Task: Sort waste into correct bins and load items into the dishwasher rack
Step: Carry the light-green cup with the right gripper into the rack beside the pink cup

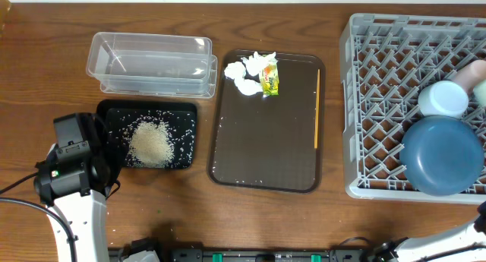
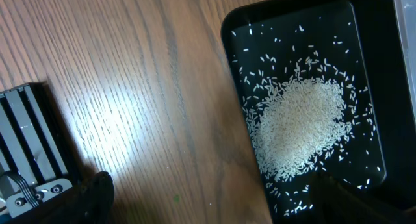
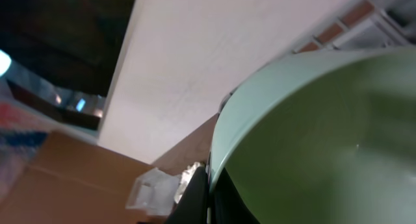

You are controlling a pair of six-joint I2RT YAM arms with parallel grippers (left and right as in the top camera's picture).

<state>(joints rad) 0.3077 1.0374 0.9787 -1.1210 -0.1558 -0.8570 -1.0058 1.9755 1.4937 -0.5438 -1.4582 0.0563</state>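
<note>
Three items sit in the rack (image 1: 380, 64) at the right: the dark-blue bowl (image 1: 442, 156) near, the light-blue bowl (image 1: 443, 99) just beyond it, and the pink cup (image 1: 471, 72) at the far edge. The mint bowl (image 3: 312, 139) is mostly out of the overhead view. It fills the right wrist camera, tilted, and the right fingers (image 3: 194, 201) appear pinched on its rim alone. That is the main hazard. A rim grip on a tipped bowl can let it swing or slip, and the rack's right side is crowded, so a careless descent could knock the bowls there. The rice (image 1: 150, 143) is heaped in the black tray (image 1: 110, 110) at the left, with the clear tub (image 1: 152, 42) beyond it. The left fingers (image 2: 97, 195) hang wide apart and hold nothing, close beside that tray, where a stray move could shove it and scatter grains onto the bench (image 1: 334, 216). On the brown tray (image 1: 266, 156) the tissues (image 1: 244, 72) touch the wrapper (image 1: 269, 81), so one grab might take both. The stick (image 1: 317, 110) lies flat – a hard pinch.
</note>
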